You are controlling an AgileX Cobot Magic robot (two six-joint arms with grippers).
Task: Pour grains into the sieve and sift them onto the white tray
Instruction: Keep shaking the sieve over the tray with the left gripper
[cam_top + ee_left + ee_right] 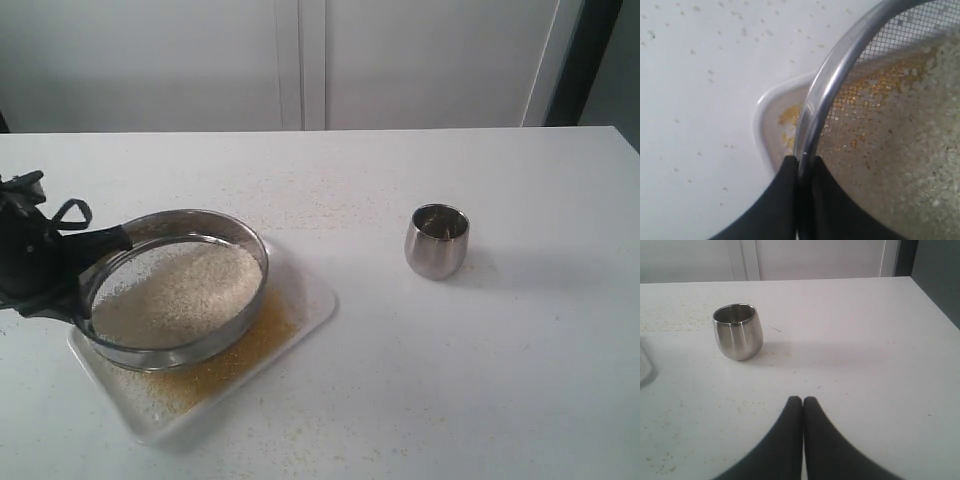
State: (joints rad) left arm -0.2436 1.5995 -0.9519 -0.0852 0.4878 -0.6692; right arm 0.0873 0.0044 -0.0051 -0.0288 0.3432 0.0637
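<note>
The round steel sieve [176, 288] hangs tilted just over the white tray [305, 312] at the left of the table. Whitish grains [180, 290] fill its mesh; yellow-golden granules [215, 375] lie scattered on the tray beneath. My left gripper [85, 275] is shut on the sieve's left rim [812, 120], one finger [785, 190] outside the wall and one inside. The tray's rounded corner [762, 112] shows below the rim in the left wrist view. My right gripper [802, 401] is shut and empty, low over bare table, out of the exterior view.
A small rounded steel cup [437, 240] stands upright right of centre, also ahead of the right gripper as the cup [738, 331]. Stray granules speckle the tabletop [300, 200] around the tray. A white wall panel [300, 60] backs the table.
</note>
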